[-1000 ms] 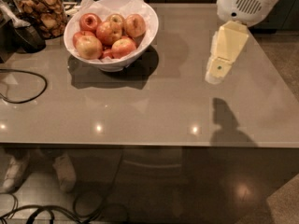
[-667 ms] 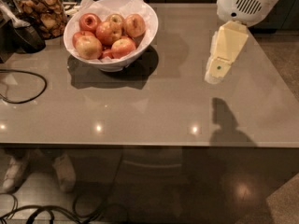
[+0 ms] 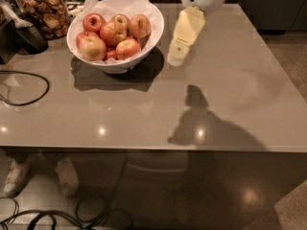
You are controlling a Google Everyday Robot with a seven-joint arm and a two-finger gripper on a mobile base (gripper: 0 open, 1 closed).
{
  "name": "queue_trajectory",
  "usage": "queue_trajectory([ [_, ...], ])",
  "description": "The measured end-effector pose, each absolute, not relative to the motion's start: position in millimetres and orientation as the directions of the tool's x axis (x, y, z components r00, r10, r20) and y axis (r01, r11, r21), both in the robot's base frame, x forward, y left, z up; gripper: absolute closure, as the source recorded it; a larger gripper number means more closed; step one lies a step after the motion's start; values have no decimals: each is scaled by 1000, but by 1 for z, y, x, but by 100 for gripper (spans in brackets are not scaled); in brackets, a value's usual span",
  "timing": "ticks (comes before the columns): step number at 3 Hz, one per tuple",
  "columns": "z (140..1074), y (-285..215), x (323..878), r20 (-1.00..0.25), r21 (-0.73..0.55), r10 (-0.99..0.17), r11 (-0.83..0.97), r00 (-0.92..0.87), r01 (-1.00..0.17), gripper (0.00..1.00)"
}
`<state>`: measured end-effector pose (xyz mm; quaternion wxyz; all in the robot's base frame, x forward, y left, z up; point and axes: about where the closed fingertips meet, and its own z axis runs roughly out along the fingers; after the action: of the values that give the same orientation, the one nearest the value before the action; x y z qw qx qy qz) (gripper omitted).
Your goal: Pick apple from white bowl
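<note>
Gripper (image 3: 175,56) hanging above the table (image 3: 230,85), with nothing visibly held; whether it is released or clenched cannot be told. The bowl (image 3: 154,38) stands just beside it, to its left in the view. The nearest apple (image 3: 139,25) lies inside the rim facing the gripper. Judged progress: approach only, with reach, grasp and lift all still to do. A jar (image 3: 45,8) stands beyond the bowl. No brand or writing is legible.

Glossy white bowl (image 3: 125,64), crinkled paper (image 3: 144,5), polished table (image 3: 144,110) — matt plastic pincer (image 3: 175,59) beside bowl
</note>
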<state>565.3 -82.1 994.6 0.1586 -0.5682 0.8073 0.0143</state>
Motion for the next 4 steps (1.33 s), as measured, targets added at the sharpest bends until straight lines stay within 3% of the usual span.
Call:
queue_trajectory([
  [2, 1013, -61, 583, -339, -203, -902, 349, -269, -915, 0],
  [4, 1010, -3, 630, -389, -173, -870, 393, -304, -903, 0],
])
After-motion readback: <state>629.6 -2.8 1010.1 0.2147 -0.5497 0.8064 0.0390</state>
